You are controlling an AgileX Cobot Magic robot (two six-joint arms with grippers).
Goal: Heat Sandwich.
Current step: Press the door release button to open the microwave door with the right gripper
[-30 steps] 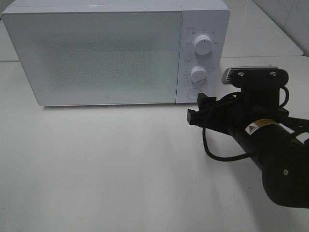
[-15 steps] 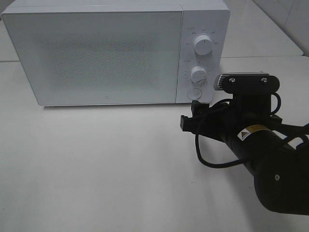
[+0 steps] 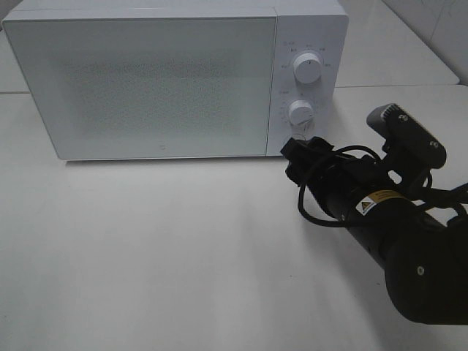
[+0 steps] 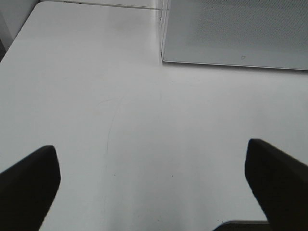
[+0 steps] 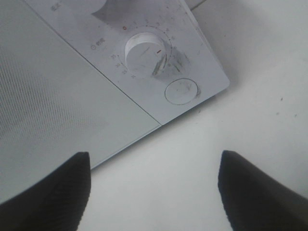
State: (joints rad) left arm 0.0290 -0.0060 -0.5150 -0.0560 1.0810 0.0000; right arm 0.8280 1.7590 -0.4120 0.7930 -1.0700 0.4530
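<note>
Where the left arm hung over the white surface [image 4: 120, 106], left claw [image 4: 150, 147] stood with fingers wide apart, holding nothing, near the microwave's corner. White microwave [image 3: 146, 80], door shut; upper dial [image 3: 307, 68] and lower dial [image 3: 300, 112] on its right panel. Right claw [image 3: 301, 146], fingers apart and empty, faced the round button [image 5: 181, 91] below the dials. Sandwich: not visible; place could not be told.

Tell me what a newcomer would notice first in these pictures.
The big white microwave fills the back of the table, its door shut. Next comes the black right arm at front right, its open right gripper close to the round button at the bottom of the microwave's control panel, below two white knobs.
</note>
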